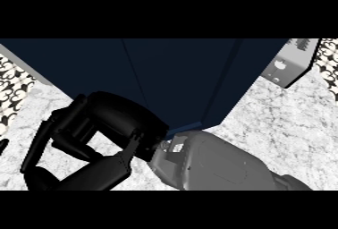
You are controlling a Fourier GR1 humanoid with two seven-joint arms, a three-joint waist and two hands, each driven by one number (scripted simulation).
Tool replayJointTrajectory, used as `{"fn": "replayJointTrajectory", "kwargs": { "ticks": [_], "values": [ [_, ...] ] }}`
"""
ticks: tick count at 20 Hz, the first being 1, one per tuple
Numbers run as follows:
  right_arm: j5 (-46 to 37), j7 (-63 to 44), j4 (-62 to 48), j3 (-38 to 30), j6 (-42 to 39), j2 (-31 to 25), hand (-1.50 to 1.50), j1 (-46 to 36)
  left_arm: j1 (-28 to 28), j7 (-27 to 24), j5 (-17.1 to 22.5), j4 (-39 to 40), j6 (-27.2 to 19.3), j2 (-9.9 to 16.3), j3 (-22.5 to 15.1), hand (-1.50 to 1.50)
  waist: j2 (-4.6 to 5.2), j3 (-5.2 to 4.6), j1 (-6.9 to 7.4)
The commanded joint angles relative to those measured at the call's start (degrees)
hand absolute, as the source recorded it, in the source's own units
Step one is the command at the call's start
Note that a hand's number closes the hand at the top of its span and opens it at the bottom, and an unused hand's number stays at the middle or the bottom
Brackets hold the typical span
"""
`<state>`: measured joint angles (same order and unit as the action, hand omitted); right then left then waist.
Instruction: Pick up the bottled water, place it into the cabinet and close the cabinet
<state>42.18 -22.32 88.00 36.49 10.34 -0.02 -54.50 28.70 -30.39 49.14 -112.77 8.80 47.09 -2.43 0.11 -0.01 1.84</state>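
Note:
A dark navy cabinet (178, 76) fills the upper middle of the head view, its front corner pointing down toward me. A thin vertical seam runs down its face. My right hand (116, 118) lies against the cabinet's lower left face, its grey forearm (218, 167) coming in from the lower right. The fingers (49, 136) stretch down and left, bent into a hook, with nothing held between them. The bottled water shows nowhere. A small black sliver (2, 146) at the left edge may be my left hand, too little of it to read.
The marble counter (284, 125) spreads to the right and left of the cabinet. A grey appliance (290, 62) stands at the back right. Patterned wall tiles (13, 85) show at both upper sides.

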Motion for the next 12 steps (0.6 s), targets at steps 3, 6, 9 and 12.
{"fn": "replayJointTrajectory", "kwargs": {
  "ticks": [3,6,9,12],
  "values": [
    [-1.19,2.43,-7.29,-5.16,-5.81,0.02,1.5,0.65,0.96,0.99,-0.69,0.26,2.51,-2.18,3.07,-1.5,-0.12,0.0,-0.89],
    [-1.62,4.48,-9.69,-9.05,-8.43,-1.55,1.5,0.64,1.04,3.79,-0.75,-2.25,0.67,-2.58,2.21,-1.5,-0.1,0.03,-0.98],
    [-4.35,7.8,-14.76,-11.12,-9.39,-4.32,1.5,0.11,-0.44,3.56,-0.36,0.03,0.96,-3.15,2.27,-1.5,0.16,-0.01,-1.14],
    [-8.07,10.63,-16.49,-11.73,-6.73,-5.65,1.5,0.69,0.97,2.64,-2.3,-1.27,0.26,-4.19,1.76,-1.5,0.08,-0.03,-1.19]
  ]
}}
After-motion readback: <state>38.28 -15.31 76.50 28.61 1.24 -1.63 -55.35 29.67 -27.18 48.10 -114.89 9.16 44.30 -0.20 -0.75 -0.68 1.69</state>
